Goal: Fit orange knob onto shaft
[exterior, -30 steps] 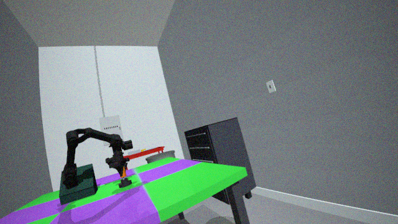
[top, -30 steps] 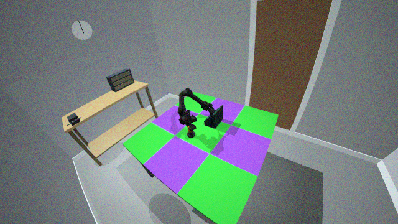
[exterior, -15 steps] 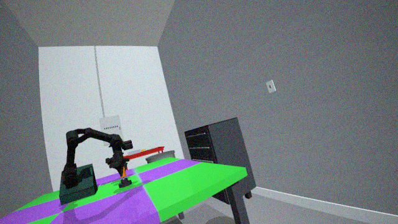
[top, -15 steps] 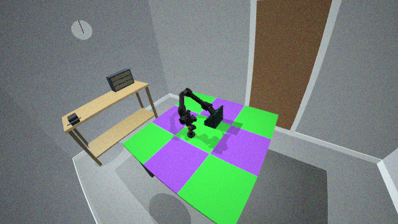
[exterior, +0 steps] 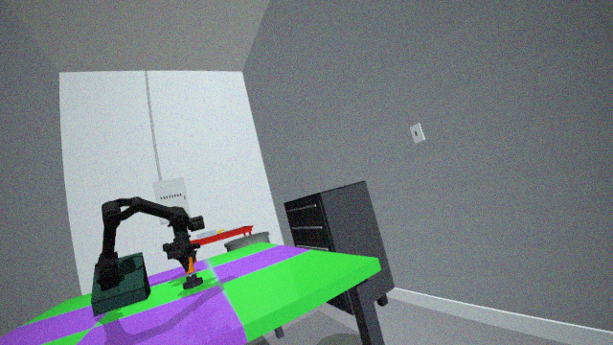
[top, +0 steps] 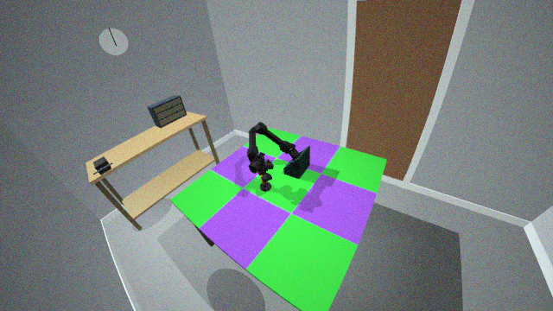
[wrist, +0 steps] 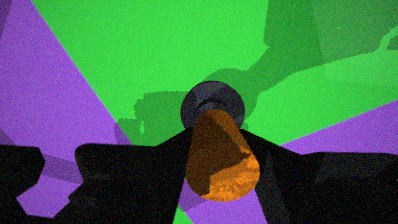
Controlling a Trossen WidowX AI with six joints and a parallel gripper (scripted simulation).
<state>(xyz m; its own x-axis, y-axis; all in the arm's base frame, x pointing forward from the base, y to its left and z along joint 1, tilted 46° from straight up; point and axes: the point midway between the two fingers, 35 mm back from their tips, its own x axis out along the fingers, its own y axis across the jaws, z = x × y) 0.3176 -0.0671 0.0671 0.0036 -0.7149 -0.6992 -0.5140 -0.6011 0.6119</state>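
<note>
The orange knob (exterior: 191, 264) (wrist: 222, 155) is held between the two black fingers of my gripper (exterior: 190, 263) (wrist: 215, 132), which is shut on it. The knob looks roughly upright, over the dark round pedestal (top: 265, 187) (exterior: 192, 284) (wrist: 190, 107). In the wrist view its far end overlaps the pedestal's raised centre. In the exterior view its lower end is at or just above the pedestal's top; I cannot tell whether they touch. The silver shaft, its flat side and the knob's hole are hidden.
The pedestal stands on a green square of the green and purple chequered table (top: 276, 242) (exterior: 297, 283). A dark teal block (top: 298, 166) (exterior: 134, 283) is at the arm's base. A wooden shelf (top: 143, 142) and a dark drawer cabinet (exterior: 350, 230) stand away from the table.
</note>
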